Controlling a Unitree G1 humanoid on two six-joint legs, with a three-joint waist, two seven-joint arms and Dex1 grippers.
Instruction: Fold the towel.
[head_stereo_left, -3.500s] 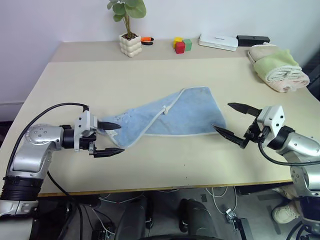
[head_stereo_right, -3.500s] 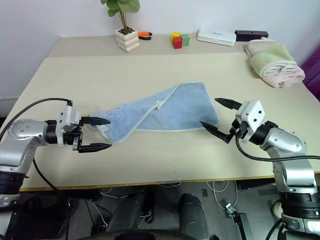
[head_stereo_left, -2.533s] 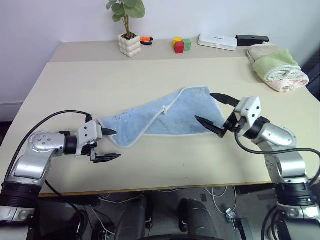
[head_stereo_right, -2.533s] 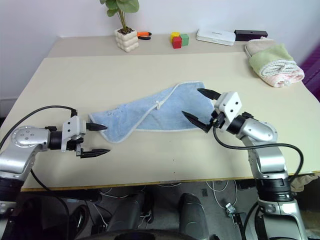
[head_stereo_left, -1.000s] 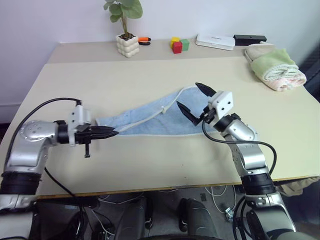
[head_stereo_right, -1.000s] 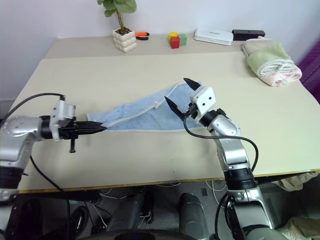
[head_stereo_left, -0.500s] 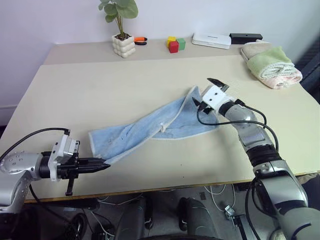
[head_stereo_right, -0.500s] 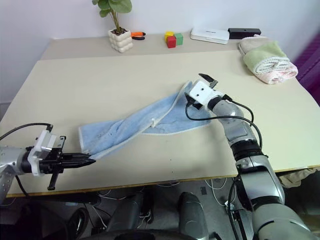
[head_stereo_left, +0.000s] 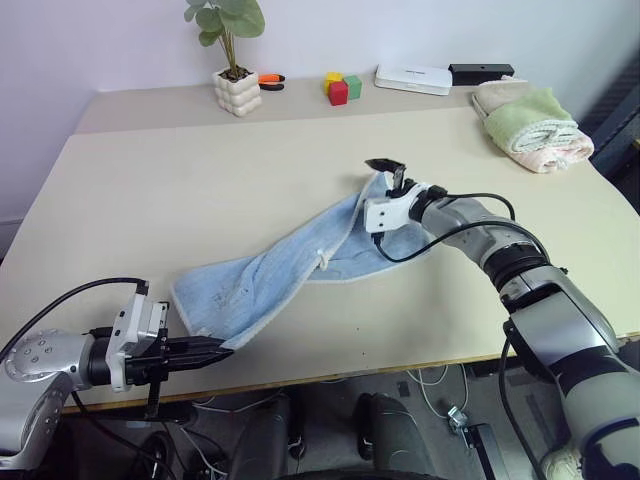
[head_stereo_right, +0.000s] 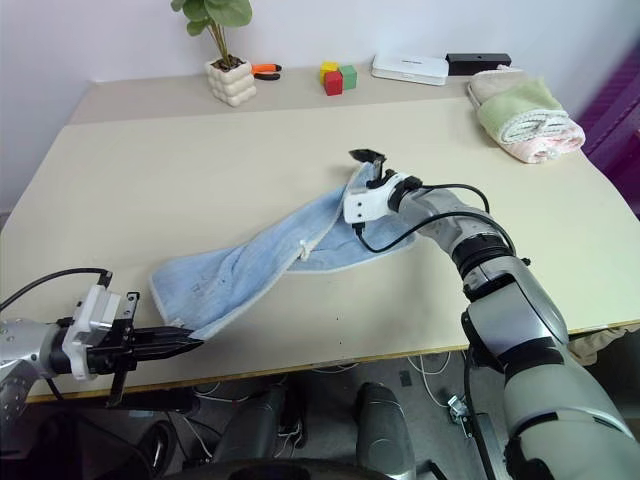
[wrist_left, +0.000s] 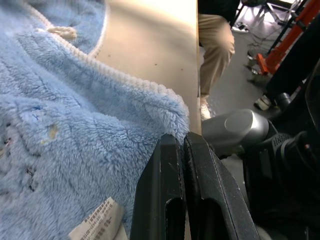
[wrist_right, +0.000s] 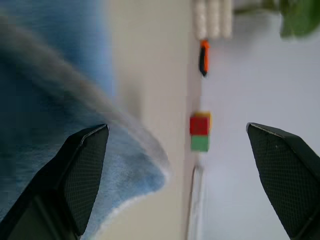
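Note:
The light blue towel (head_stereo_left: 300, 255) lies stretched in a slant across the table, from the front left toward the middle. My left gripper (head_stereo_left: 222, 346) hangs at the table's front edge, shut on the towel's near corner; in the left wrist view its fingers (wrist_left: 170, 165) pinch the fluffy hem beside a white label (wrist_left: 97, 226). My right gripper (head_stereo_left: 382, 180) is open at the towel's far corner, one black finger above the cloth. In the right wrist view its fingers (wrist_right: 82, 165) stand wide apart with the towel's corner (wrist_right: 125, 165) between them.
Along the back stand a potted plant (head_stereo_left: 236, 88), an orange tool (head_stereo_left: 270, 78), coloured blocks (head_stereo_left: 338, 88), a white box (head_stereo_left: 412, 78) and a black box (head_stereo_left: 480, 72). Rolled green and pink towels (head_stereo_left: 528, 125) lie back right. A person's leg (wrist_left: 215, 45) shows beyond the table.
My left gripper closed on the towel's near corner and pulled it back to the front edge, stretching the cloth. My right gripper rolled and moved forward to the far corner. The camera shifted.

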